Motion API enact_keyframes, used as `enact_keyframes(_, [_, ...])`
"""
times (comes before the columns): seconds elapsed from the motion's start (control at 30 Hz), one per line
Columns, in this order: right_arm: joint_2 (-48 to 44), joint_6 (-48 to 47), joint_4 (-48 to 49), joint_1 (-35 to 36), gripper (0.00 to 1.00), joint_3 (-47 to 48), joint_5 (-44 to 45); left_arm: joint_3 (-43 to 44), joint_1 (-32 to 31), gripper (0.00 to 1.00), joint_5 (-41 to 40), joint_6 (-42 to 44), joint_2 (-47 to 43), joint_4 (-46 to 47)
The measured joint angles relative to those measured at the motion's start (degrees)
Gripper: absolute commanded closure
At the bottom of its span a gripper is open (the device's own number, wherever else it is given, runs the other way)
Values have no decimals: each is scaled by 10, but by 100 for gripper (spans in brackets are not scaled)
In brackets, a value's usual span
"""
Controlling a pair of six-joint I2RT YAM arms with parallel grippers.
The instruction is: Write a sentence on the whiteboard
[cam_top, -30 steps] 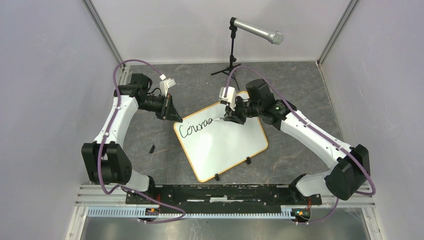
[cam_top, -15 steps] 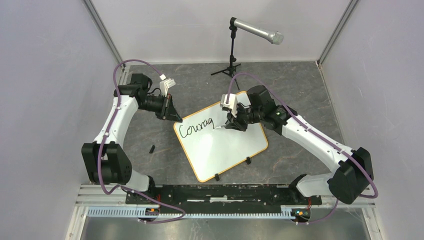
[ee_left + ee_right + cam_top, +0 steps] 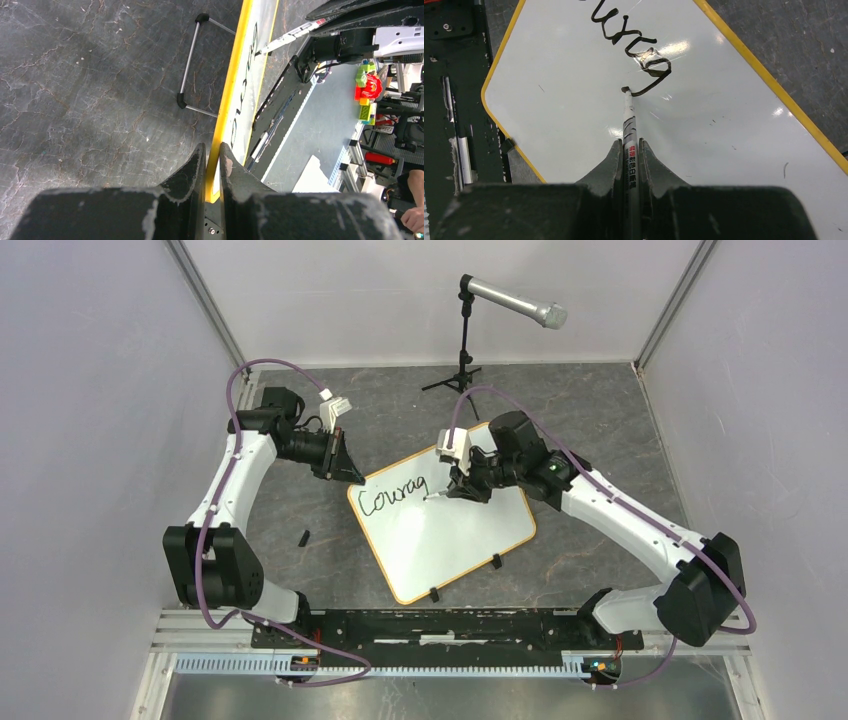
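Student: What is changing on the whiteboard (image 3: pixel 450 540), lying on the bench (image 3: pixel 600 420)?
Tutor: Sentence (image 3: pixel 393 495) is growing: "g" is now gaining its tail. Right gripper (image 3: pixel 629 144) is clenching the marker (image 3: pixel 628 112); left gripper (image 3: pixel 212 147) is pinching the rim. Most words are remaining.

One whiteboard (image 3: pixel 450 540), one marker (image 3: pixel 629 125), one microphone (image 3: pixel 512 300), two robot arms (image 3: pixel 230 475) (image 3: pixel 620 520)

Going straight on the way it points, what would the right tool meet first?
The whiteboard: the marker held in the right tool has its tip on the board at the end of the unfinished sentence, so pushing on likely presses into that surface.
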Motion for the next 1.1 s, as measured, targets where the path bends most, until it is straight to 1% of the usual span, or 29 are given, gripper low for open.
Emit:
enact_keyframes(0.57, [17,-11,0,-50,100,46,6,0,0,98,-1,0,0,3])
enact_keyframes(1.1, [29,-11,2,-53,100,54,-6,0,0,98,-8,0,0,-8])
